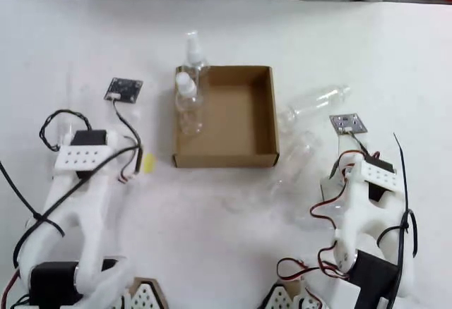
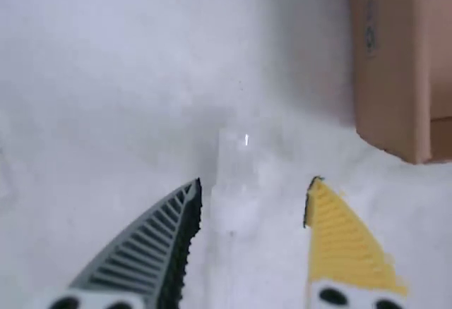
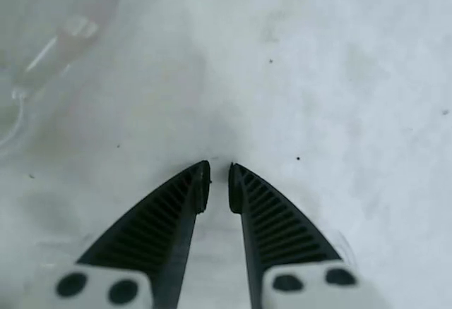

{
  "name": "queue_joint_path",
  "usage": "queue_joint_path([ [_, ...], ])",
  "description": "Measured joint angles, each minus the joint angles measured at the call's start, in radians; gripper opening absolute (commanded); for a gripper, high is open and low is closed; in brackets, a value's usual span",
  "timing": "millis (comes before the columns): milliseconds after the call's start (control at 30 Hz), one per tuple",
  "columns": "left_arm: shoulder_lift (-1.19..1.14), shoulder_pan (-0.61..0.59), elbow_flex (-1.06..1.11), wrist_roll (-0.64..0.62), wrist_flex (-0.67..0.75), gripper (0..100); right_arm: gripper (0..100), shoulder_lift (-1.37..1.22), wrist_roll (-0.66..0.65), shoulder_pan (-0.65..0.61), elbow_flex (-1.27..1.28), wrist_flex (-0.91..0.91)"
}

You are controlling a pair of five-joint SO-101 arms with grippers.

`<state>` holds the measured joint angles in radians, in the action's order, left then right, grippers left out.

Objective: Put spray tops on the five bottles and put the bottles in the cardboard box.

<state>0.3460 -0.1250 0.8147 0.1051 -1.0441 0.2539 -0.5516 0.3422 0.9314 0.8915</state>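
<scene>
- The left gripper hangs with its fingers spread wide over a small clear piece on the worktop. It is likely a spray top, so I'd close squarely on it, as it looks slippery.
- The right gripper has its fingers nearly pinched together, holding nothing.
- The cardboard box holds two capped bottles along its left wall.
- A clear bottle lies just right of the box, seemingly uncapped.

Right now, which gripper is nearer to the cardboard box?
Left. The left gripper is close beside a near corner of the cardboard box; the right gripper is farther off, over the table on the box's other side.
</scene>
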Motion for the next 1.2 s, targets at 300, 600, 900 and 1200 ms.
queue_joint_path([
  [300,0.000,0.003,0.061,-0.008,0.083,27,3.1,0.000,-0.008,0.000,0.000,0.000],
  [600,0.000,0.003,0.064,0.089,0.086,23,3.1,0.000,-0.008,0.000,0.000,0.000],
  [900,-0.203,-0.015,-0.017,0.132,0.074,22,3.1,0.000,-0.008,0.000,0.000,0.000],
  [1200,-0.288,-0.048,-0.074,0.172,0.040,22,3.1,0.000,-0.008,0.000,0.000,0.000],
])
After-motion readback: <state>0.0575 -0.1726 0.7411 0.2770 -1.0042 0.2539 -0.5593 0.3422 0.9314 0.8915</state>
